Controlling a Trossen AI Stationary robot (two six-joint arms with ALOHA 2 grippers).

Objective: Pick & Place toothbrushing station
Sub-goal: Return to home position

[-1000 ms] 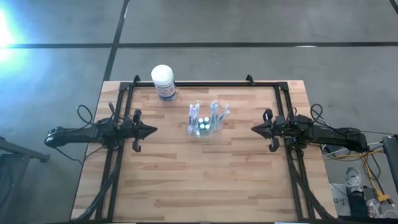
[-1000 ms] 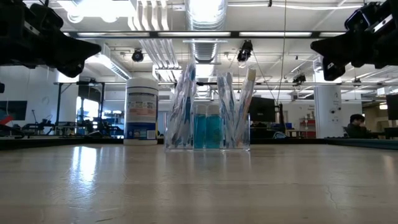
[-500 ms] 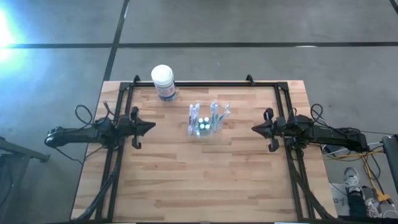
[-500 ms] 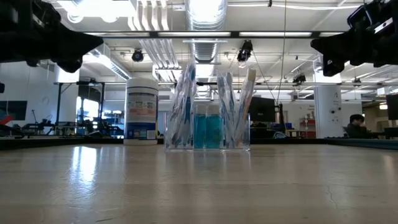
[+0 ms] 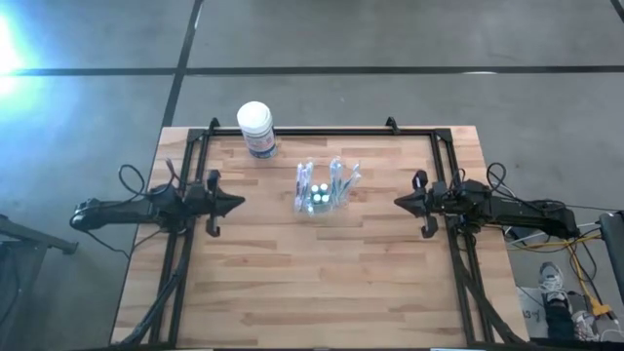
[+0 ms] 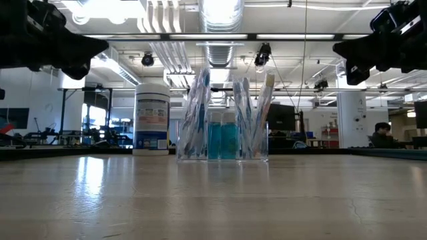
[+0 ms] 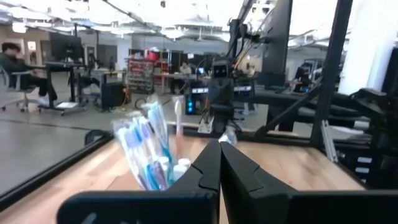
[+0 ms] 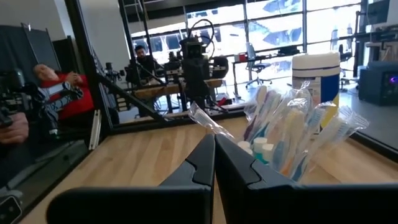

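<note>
The toothbrushing station (image 5: 322,191), a clear plastic holder with wrapped toothbrushes and small blue bottles, stands on its base on the wooden table (image 5: 322,283), a little behind the middle; it also shows in the low view (image 6: 222,137). My left gripper (image 5: 243,204) hovers shut above the table's left side, pointing level at the station (image 7: 152,158). My right gripper (image 5: 397,202) hovers shut above the right side, pointing at the station (image 8: 292,140) from the other way. Both stay well short of it and hold nothing.
A white cylindrical tub with a blue label (image 5: 256,129) stands near the table's far edge, left of the station. Black frame rails (image 5: 185,253) run along the table's left, right and far sides. Bare wood stretches from the station to the near edge. People sit in the room beyond.
</note>
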